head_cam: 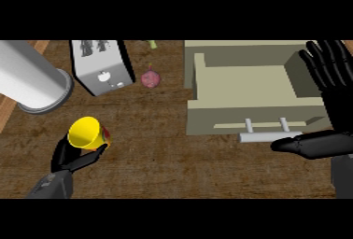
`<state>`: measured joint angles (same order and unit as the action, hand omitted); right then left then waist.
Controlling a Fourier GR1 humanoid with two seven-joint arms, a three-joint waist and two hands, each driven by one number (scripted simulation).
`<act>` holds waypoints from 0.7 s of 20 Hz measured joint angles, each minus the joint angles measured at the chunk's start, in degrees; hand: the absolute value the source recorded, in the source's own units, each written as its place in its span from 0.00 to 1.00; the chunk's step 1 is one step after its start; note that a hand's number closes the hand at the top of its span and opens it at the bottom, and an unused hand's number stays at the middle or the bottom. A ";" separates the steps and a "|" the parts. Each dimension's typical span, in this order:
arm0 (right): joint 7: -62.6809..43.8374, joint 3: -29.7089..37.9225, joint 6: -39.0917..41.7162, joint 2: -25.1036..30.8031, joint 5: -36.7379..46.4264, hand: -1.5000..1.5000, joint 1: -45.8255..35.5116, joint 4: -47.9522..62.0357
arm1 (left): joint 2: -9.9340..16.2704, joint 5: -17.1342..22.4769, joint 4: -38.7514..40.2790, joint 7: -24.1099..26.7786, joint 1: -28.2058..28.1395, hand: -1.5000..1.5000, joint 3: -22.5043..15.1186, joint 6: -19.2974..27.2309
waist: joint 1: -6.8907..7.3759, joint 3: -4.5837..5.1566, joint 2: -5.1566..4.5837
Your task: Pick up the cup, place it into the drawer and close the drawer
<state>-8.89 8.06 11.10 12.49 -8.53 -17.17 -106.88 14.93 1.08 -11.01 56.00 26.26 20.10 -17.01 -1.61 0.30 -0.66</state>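
A yellow cup (85,132) with a red patch on its side is tilted, its mouth facing up and to the left, low at the left of the counter. My left hand (71,159) comes in from the lower left and is curled round the cup's lower part, which it hides. The beige drawer (207,115) stands pulled open at the upper right, nothing showing inside it, with a pale bar handle (264,135) on its front. My right hand (329,70) is open at the right edge, fingers up over the drawer's right side and thumb (298,144) next to the handle's right end.
A silver toaster (102,65) stands at the back, left of centre. A large grey cylinder (31,77) stands upright at the far left. A small reddish vegetable (150,78) lies between the toaster and the drawer. The brown counter (172,163) spreads between my hands.
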 measured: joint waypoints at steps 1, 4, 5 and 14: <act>-0.16 0.12 0.07 0.12 -0.09 0.00 0.37 -0.44 | -0.23 -0.08 -0.86 0.91 -0.13 1.00 -0.04 0.71 | 0.00 -0.01 0.05; 0.62 -0.10 -0.09 -0.16 0.56 0.00 0.55 0.14 | -1.05 -0.45 -2.71 3.58 -0.26 1.00 0.22 5.62 | 0.15 -0.04 0.03; 0.76 0.26 0.10 0.09 0.34 0.00 0.30 0.63 | -0.86 -0.56 -3.25 4.13 -0.06 1.00 0.41 7.37 | 0.21 -0.05 0.01; 0.94 1.20 0.32 0.38 -0.43 0.00 0.22 0.95 | -3.74 1.56 -7.15 6.89 2.01 1.00 1.96 8.83 | 0.37 -0.11 0.20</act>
<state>-7.95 9.27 11.42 12.86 -8.96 -16.95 -105.93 11.19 2.65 -18.16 62.89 28.26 22.06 -8.18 -1.24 0.19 -0.46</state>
